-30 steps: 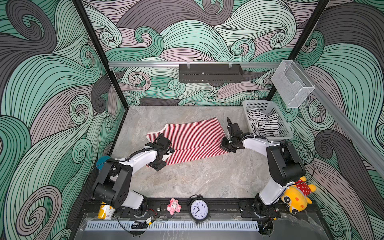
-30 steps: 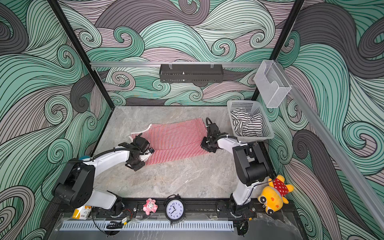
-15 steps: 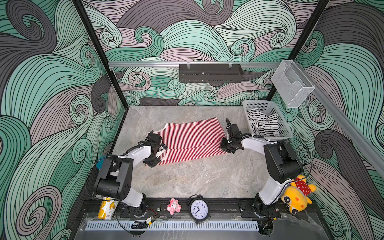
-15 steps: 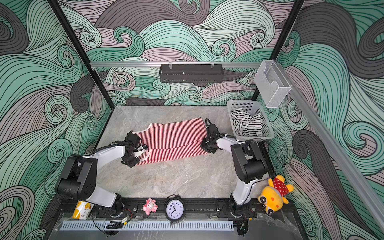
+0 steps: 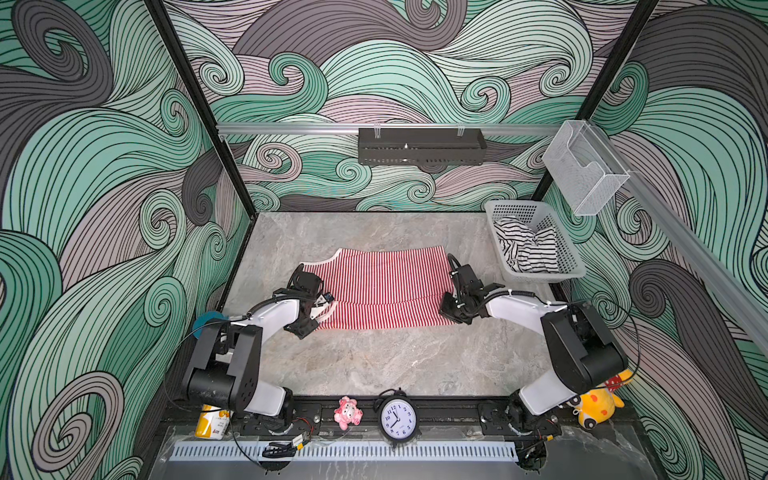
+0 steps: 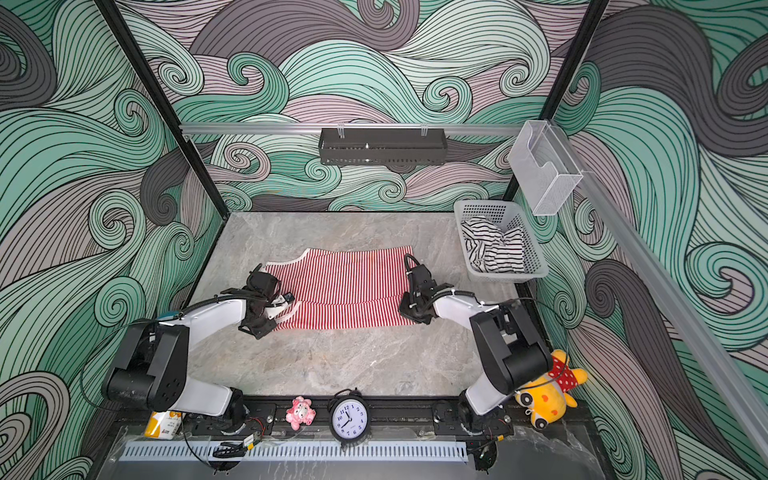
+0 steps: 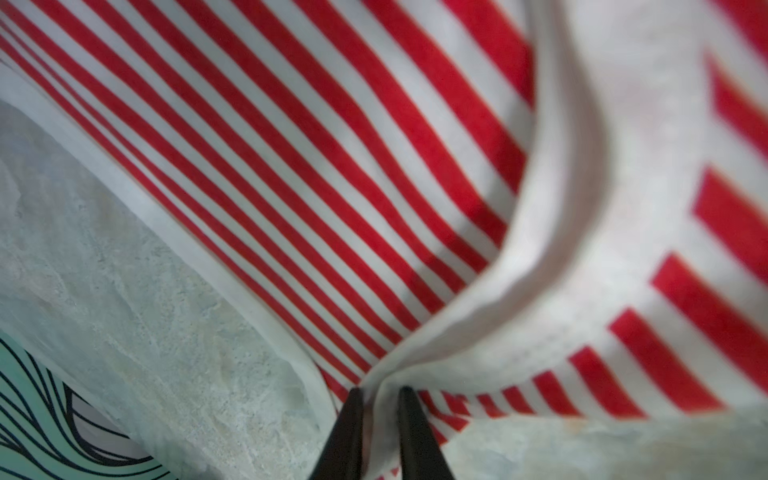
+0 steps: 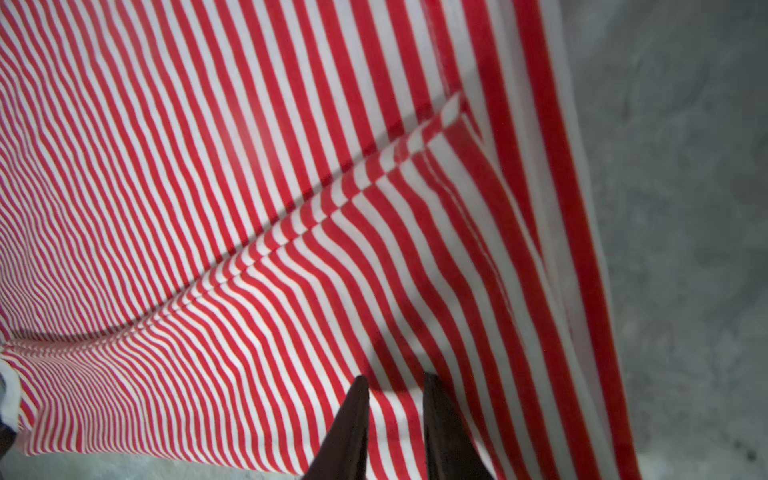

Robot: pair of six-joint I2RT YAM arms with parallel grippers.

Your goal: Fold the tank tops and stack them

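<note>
Item under work: the red-and-white tank top (image 5: 382,286) lies spread on the grey marble desk (image 5: 374,365), at mid-depth between the two arms. Its armhole end points toward the left arm and its hem end toward the right. A crease runs along its length near the front edge.

Left hand (image 7: 380,395): fingers pressed onto the white armhole trim, pinching it. In both top views this hand (image 5: 325,299) covers the garment's near left corner.

Right hand (image 8: 395,380): fingers closed on a pinch of striped cloth beside the hem. From above, the hand (image 5: 448,309) and its wrist hide the near right corner.

Surroundings: a white perforated basket (image 5: 540,277) stands at the desk's right rear, near the right arm and apart from the spread garment. The black-and-white tank top (image 5: 525,249) lies crumpled inside it.

A black tray (image 5: 422,146) hangs on the rear rail and a white wire-mesh holder (image 5: 584,166) on the right rail, both above desk level.

Along the front rail stand a clock (image 5: 398,419) and a pink toy (image 5: 348,412). A yellow plush (image 5: 598,405) sits by the right arm's base and a yellow can (image 5: 210,422) by the left. All four are well apart from the garment.
</note>
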